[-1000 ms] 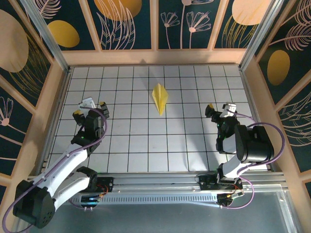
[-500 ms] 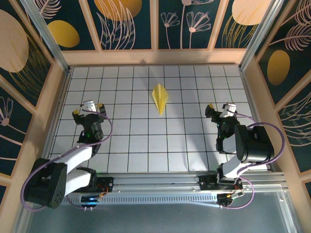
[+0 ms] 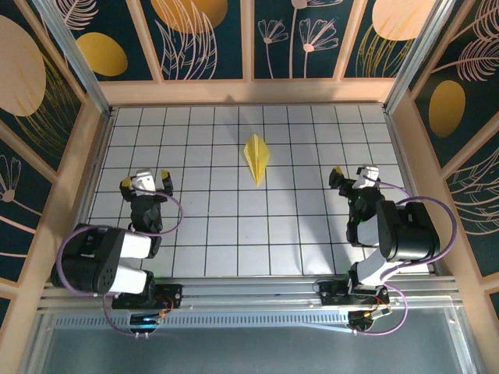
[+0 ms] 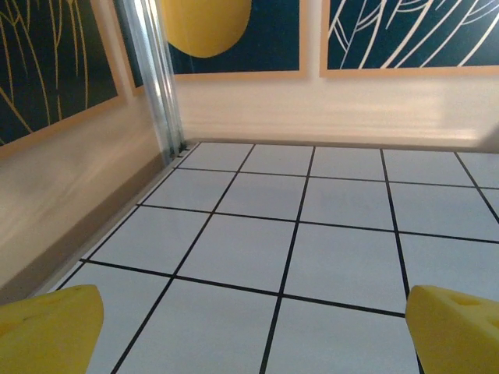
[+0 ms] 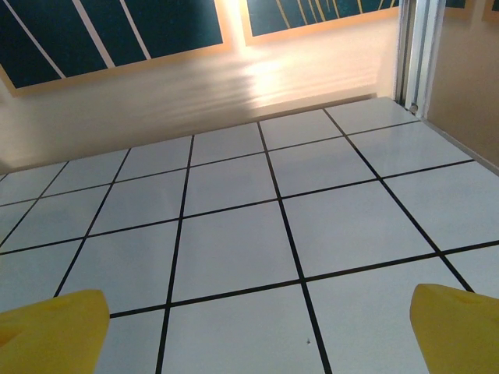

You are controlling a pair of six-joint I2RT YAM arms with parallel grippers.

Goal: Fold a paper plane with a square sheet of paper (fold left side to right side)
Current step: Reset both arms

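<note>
From above, I have the paper plane (image 3: 256,158) in the upper middle of the frame. It lies flat on the gridded desk (image 3: 234,241) as a narrow yellow dart, its long axis running up and down the picture. My left tool (image 3: 145,181) sits at middle left and my right tool (image 3: 355,172) at middle right. Both are well apart from the plane, with jaws spread wide and nothing in them.

I judge the folding done, so the step in hand is just parking clear. To do that well I would keep both tools released and away from the centre columns, so no cable or finger drags the light paper.

In the left wrist view, the yellow pads (image 4: 48,327) sit in the lower corners of the frame with bare tiles between them. The side wall (image 4: 70,202) and a metal post (image 4: 160,78) stand close at upper left, so there is little room that way and more toward the right.

In the right wrist view, the pads (image 5: 51,331) are again far apart over bare tiles. A post (image 5: 413,47) and wall close off the upper right, and the open room lies to the left.
</note>
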